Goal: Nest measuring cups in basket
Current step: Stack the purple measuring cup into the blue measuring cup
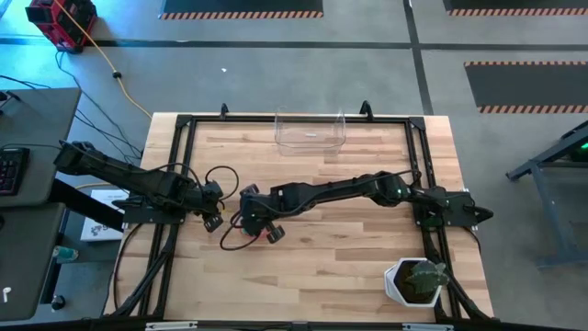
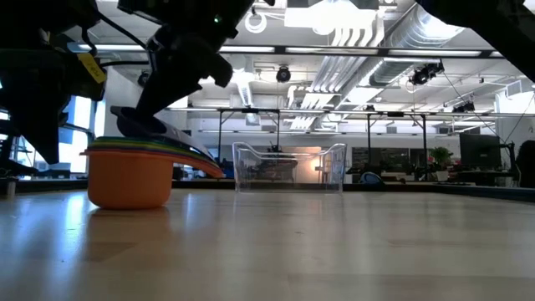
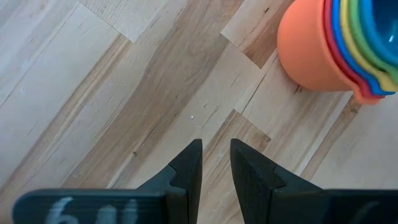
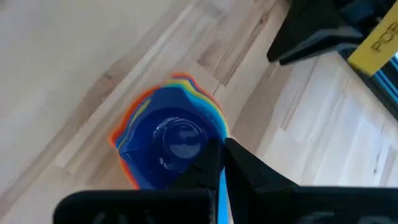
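**Right claw pinches nested cup stack, basket at 12 o'clock**

Measuring cups [image 2: 134, 171] sit nested upright, mouths up, orange-red outermost, blue innermost, on the counter [image 1: 312, 257] left of centre. Stacked handles stick out level; the heading cannot be told. Right claw [image 4: 221, 163] is clamped on the blue cup's rim. Left claw [image 3: 216, 163] hovers near the stack at its 9 o'clock, fingers nearly together, gripping nothing. Basket [image 1: 310, 131] stands at the far edge, long axis 9-to-3.
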Available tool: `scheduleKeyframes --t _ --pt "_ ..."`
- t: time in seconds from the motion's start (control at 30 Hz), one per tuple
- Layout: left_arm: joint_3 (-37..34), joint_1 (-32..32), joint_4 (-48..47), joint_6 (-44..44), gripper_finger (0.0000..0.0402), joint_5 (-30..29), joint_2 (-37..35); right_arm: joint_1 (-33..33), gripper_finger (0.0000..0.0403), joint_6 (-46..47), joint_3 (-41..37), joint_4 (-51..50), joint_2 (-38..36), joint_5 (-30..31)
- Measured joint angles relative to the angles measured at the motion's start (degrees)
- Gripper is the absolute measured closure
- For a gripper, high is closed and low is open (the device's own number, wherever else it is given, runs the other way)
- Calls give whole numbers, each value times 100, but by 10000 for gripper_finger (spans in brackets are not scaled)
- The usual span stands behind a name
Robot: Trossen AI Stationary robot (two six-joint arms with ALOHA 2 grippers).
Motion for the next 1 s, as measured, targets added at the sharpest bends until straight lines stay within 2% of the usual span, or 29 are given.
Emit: scheduleKeyframes --t 0.43,0.7,0.83,1.0 --pt "0 0 1 2 328 0 0 0 401 -112 -2 29 34 98" --pt "0 -2 0 2 328 0 0 0 357 -142 -2 70 35 103" --pt "0 0 -1 2 328 0 0 0 341 -144 -2 270 37 327" --pt "0 0 -1 2 328 0 0 70 340 54 4 87 36 741"
